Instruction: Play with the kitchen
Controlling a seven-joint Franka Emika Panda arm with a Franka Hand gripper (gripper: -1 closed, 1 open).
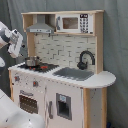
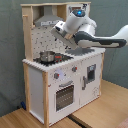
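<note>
While clear above kitchen (image 1: pixel 60 85): end effector (image 2: pixel 61 31).

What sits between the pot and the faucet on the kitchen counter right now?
In the first exterior view, the rest of the dark stovetop and the sink lie between the pot and the faucet; nothing else stands there.

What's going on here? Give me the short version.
A robot arm is at a toy kitchen. Its gripper hangs in the air above the stovetop, below the grey hood, and touches nothing. A small pot sits on the stovetop, with the sink and black faucet beside it. The oven door is closed.
</note>
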